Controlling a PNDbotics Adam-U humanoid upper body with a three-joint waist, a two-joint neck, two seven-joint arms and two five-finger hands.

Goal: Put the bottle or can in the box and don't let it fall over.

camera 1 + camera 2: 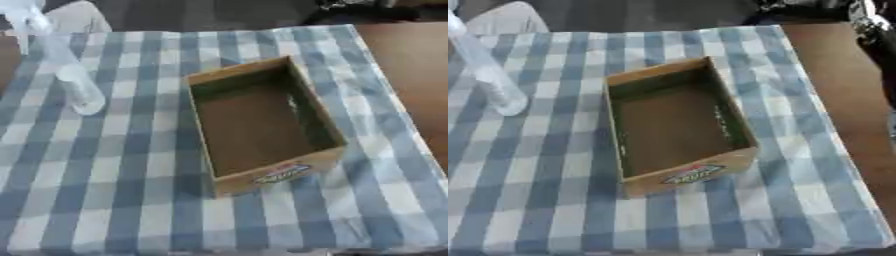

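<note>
Bottle, clear plastic, stands on the checked cloth covering the bench, left of the open cardboard box and apart from it. Only part of the right hand is in view, so hand state cannot be told

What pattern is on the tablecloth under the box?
Blue and white checks on the tablecloth, clearest in the left eye view, all round the box.

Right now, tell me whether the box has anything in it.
Empty. The open cardboard box shows only its bare brown floor, and the clear bottle stands outside it to the left on the checked cloth.
</note>
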